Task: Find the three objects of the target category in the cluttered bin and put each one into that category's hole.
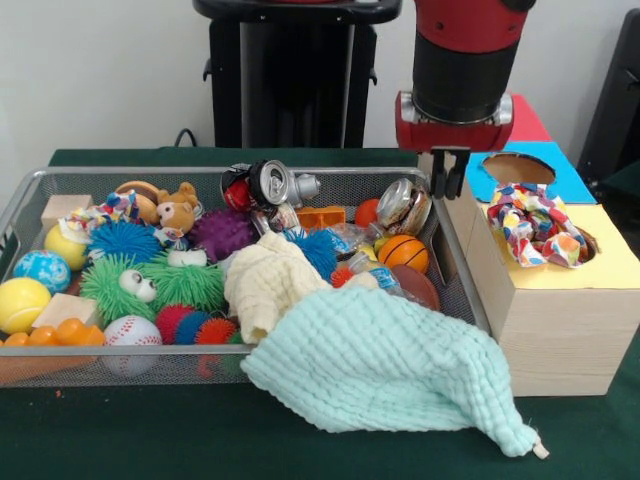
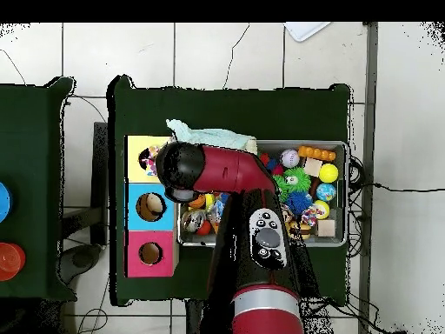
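The wire mesh bin [image 1: 20, 205] holds several toys, balls and cans. One ruffled multicolour print piece [image 1: 538, 225] lies bunched in the round hole of the yellow-topped box [image 1: 620, 262], partly sticking out. A second print piece [image 1: 98, 213] lies in the bin's far left, next to a teddy bear [image 1: 178, 210]. A third is hidden. My gripper [image 1: 449, 180] hangs above the gap between the bin's right rim and the yellow-topped box, up and to the left of the piece in the hole. Its fingers are slightly apart and hold nothing. In the overhead view the arm [image 2: 213, 168] hides the gripper.
A mint waffle cloth [image 1: 385, 375] drapes over the bin's front right rim onto the green table. A cream cloth [image 1: 265, 285] lies in the bin's middle. The red-topped box [image 1: 528, 120] stands behind the blue one. In the overhead view, the boxes [image 2: 149, 207] stand in a row left of the bin [image 2: 348, 178].
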Robot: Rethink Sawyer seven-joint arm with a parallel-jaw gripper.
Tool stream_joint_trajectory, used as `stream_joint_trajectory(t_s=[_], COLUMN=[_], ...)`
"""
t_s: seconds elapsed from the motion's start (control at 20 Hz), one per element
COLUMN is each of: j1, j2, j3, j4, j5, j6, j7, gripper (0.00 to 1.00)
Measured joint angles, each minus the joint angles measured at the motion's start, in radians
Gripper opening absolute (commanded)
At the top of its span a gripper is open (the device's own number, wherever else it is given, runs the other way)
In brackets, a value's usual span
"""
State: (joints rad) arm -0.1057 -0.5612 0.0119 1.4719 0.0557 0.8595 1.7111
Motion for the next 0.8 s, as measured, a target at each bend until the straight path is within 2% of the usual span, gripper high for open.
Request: stream_joint_trajectory(t_s=[0.45,0.8], j1=[0.044,0.089], j2=[0.067,0.092], j3=[-0.004,-0.051], j4=[-0.034,-0.082], j5=[0.003,0.004], j6=[-0.013,0.021], j7=[0.0,0.0], gripper=[0.0,0.0])
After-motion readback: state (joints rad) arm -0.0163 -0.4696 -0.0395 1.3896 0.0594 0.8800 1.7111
